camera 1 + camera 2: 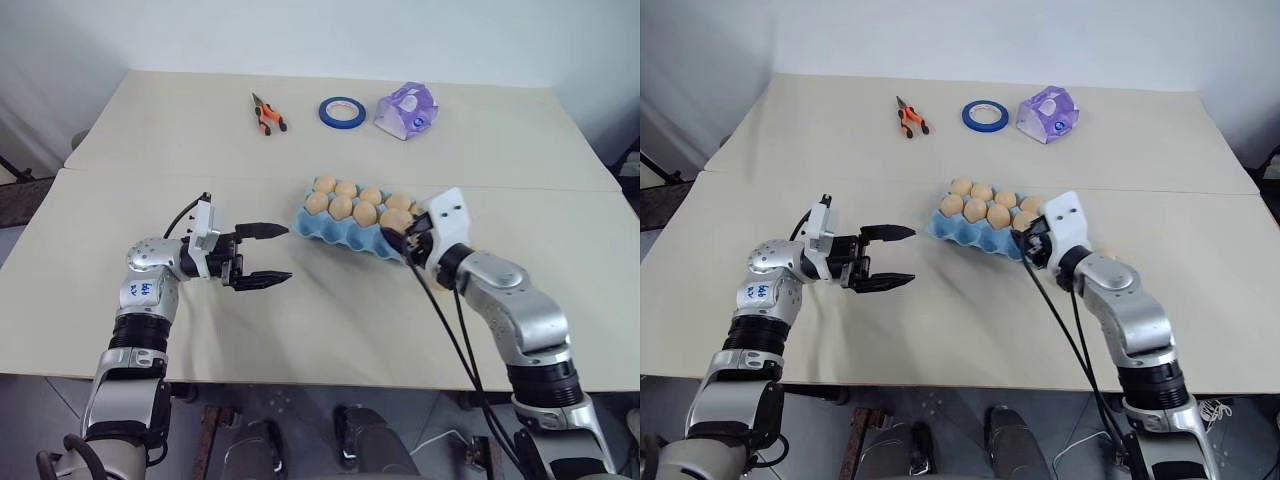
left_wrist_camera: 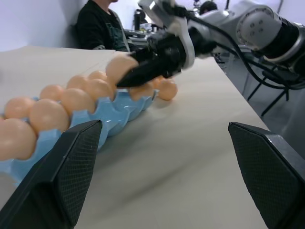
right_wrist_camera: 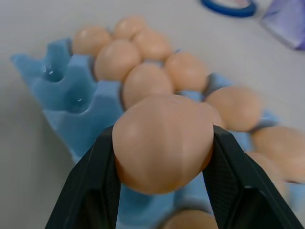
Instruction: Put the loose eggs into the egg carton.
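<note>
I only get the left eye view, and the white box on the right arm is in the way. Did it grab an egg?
Observer: Yes. In the right wrist view, the right end effector is clamped on an egg, with one black finger on each side.
Operator: Where is it holding it?
Observer: Just above the egg carton, over its empty cups.
Operator: Are any eggs left out?
Observer: The left wrist view shows one loose egg that seems to lie on the table just past the carton's end.
</note>
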Robot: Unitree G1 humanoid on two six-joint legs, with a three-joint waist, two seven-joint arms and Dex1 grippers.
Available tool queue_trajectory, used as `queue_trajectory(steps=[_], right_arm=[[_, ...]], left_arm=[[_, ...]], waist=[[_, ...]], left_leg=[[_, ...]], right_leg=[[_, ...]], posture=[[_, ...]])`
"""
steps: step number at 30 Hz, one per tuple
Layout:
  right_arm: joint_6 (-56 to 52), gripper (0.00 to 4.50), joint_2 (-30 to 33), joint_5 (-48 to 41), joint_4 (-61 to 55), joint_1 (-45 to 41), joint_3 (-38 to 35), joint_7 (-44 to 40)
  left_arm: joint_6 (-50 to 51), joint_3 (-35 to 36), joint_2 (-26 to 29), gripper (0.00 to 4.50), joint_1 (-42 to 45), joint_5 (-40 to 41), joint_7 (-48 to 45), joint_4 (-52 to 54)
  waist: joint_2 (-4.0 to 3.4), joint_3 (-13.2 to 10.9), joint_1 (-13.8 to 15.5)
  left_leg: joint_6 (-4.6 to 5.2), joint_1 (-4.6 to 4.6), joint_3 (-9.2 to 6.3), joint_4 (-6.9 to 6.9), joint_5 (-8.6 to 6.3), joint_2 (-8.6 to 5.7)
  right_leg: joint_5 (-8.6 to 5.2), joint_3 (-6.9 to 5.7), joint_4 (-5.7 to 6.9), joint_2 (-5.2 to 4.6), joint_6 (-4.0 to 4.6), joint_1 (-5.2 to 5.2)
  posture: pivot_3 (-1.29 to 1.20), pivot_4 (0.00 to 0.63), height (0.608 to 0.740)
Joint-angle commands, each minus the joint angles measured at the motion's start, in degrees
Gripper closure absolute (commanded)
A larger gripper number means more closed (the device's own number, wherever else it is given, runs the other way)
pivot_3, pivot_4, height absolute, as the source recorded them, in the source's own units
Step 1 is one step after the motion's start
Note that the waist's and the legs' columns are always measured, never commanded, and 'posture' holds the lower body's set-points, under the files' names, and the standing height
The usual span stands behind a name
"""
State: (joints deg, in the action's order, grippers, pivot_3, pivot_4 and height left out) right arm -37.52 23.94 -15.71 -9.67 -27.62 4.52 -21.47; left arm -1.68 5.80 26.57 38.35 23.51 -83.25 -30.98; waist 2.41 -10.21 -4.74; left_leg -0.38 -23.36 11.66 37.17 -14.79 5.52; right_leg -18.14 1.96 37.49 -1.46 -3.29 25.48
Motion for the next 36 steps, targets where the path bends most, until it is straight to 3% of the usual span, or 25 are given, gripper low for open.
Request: queue_trajectory(steps=[1, 8, 15, 19, 26, 32, 36], right_arm=[[2.65, 2.17, 0.30, 2.19, 1.63, -1.84, 0.57, -1.27], [1.44, 0.02, 1.44, 2.72, -0.60, -1.92, 0.41, -4.13], [-1.46, 0.02, 3.55, 1.09, -6.85, -1.46, -1.60, -6.29], [-3.36, 0.02, 5.43, -3.90, -14.11, 1.60, -8.13, -8.10], [6.36, 0.02, 9.04, -14.48, -23.95, 24.32, -27.48, -19.66], [20.96, 0.02, 8.48, -13.32, -16.86, 43.22, -39.79, -27.76], [24.40, 0.02, 9.24, -15.67, -12.12, 49.38, -45.75, -31.29]], left_arm=[[-0.23, 1.24, 0.99, 0.00, -0.70, 1.49, 0.66, 3.31], [-0.52, 1.67, 1.41, 0.00, -1.05, 1.45, 1.49, 3.56], [-0.94, 1.48, 1.04, 0.00, -0.12, 1.20, 1.63, 2.38], [-1.45, 1.25, 0.59, 0.00, 0.79, 0.95, 1.61, 1.11], [-2.29, 0.91, -0.30, 0.00, 2.22, 0.62, 1.42, -0.98], [-2.87, 0.78, -0.77, 0.00, 2.93, 0.48, 1.41, -2.30], [-3.06, 0.82, -0.76, 0.00, 2.92, 0.55, 1.40, -2.59]], waist=[[0.00, 0.00, -0.03], [0.00, 0.00, -0.12], [0.00, 0.00, -0.12], [0.00, 0.00, 0.01], [0.04, 0.02, 1.85], [0.05, 0.02, 1.58], [0.06, 0.02, 1.23]], left_leg=[[-0.01, 0.01, 0.01, 0.01, 0.01, 0.01], [-0.05, 0.09, 0.01, 0.04, 0.12, -0.01], [-0.07, 0.10, -0.04, -0.01, 0.14, 0.00], [-0.06, 0.08, -0.04, -0.02, 0.13, -0.01], [-0.04, 0.05, -0.13, -0.06, 0.07, -0.25], [0.11, 0.18, -0.06, 0.00, 0.10, -0.47], [0.21, 0.33, -0.09, 0.02, 0.04, -0.51]], right_leg=[[0.00, 0.00, 0.01, 0.01, 0.00, 0.00], [0.00, -0.03, 0.22, -0.02, 0.00, 0.00], [0.00, 0.00, 0.26, -0.02, 0.02, 0.01], [-0.01, 0.00, 0.22, -0.05, 0.02, 0.01], [-0.01, -0.04, -0.01, 0.02, 0.02, -0.07], [0.10, -0.14, 0.03, -0.02, -0.17, -0.17], [0.14, -0.05, 0.01, -0.16, -0.14, -0.32]], posture=[[0.00, 0.150, 0.740], [0.00, 0.150, 0.740], [0.00, 0.150, 0.740], [0.00, 0.150, 0.740], [0.00, 0.150, 0.740], [0.00, 0.150, 0.740], [0.00, 0.150, 0.740]])
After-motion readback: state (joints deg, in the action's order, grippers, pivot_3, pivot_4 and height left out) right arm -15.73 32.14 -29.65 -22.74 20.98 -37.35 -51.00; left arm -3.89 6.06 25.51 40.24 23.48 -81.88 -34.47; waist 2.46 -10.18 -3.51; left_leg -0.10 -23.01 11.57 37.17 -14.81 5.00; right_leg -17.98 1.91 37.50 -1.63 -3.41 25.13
